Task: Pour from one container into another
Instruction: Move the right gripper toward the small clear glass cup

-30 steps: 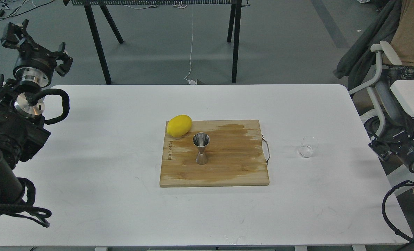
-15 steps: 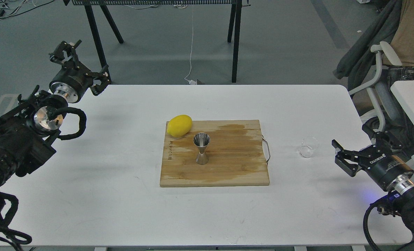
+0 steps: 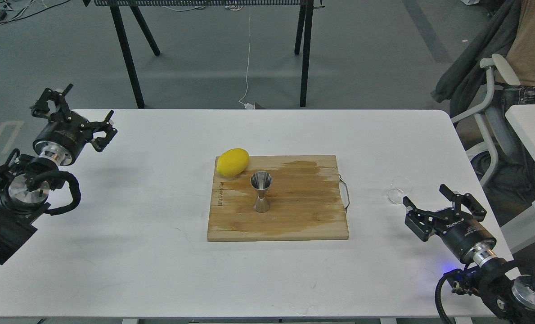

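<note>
The clear glass cup (image 3: 398, 190) stands on the white table right of the board. Upright near the middle of the wooden cutting board (image 3: 294, 211) is the steel hourglass jigger (image 3: 261, 191). My right gripper (image 3: 436, 204) is open, low over the table just below and right of the cup, its nearer finger close to the glass but apart from it. Far from both containers, my left gripper (image 3: 76, 112) is open over the table's far left edge, holding nothing.
A yellow lemon (image 3: 232, 162) lies on the board's back left corner. The board's right half looks wet and dark. A chair with clothing (image 3: 487, 81) stands off the table's right side; black table legs (image 3: 128, 58) stand behind.
My right gripper has come onto the table, moving left and nearer to the cup. My left gripper has swung right, then dropped lower and back to the left.
</note>
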